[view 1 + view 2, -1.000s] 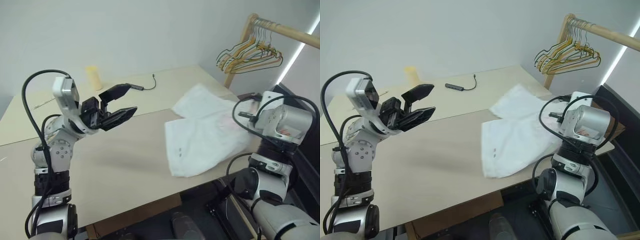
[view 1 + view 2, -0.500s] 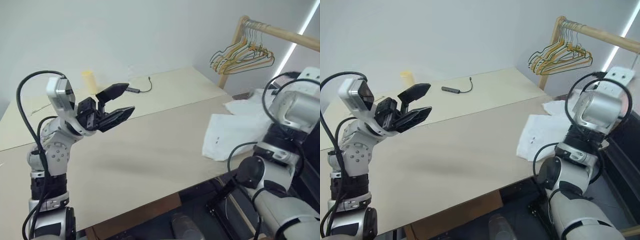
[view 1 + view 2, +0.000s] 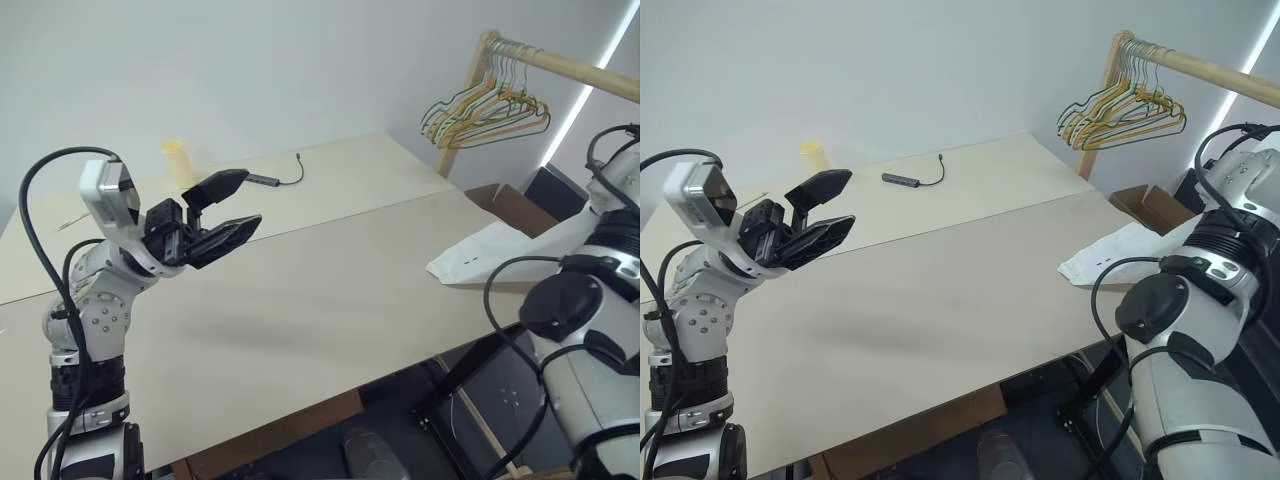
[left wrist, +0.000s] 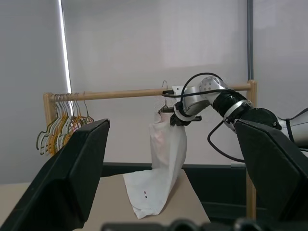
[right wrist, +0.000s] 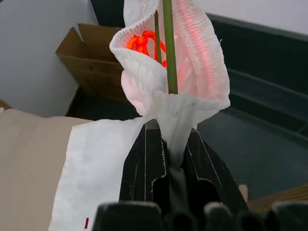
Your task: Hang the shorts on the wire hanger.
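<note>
Shorts (image 4: 163,173) hem on table (image 3: 330,290) edge, R claw (image 5: 169,166) gripping.

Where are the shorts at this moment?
The shorts hang from the right gripper beside the wooden rail, with their lower end resting on the right edge of the table.

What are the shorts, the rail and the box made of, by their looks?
The shorts: thin white woven cloth, likely cotton; it drapes limply, waistband gathered. The rail: pale bare wood, probably; matte, tan. The box: brown cardboard, with open flaps.
</note>
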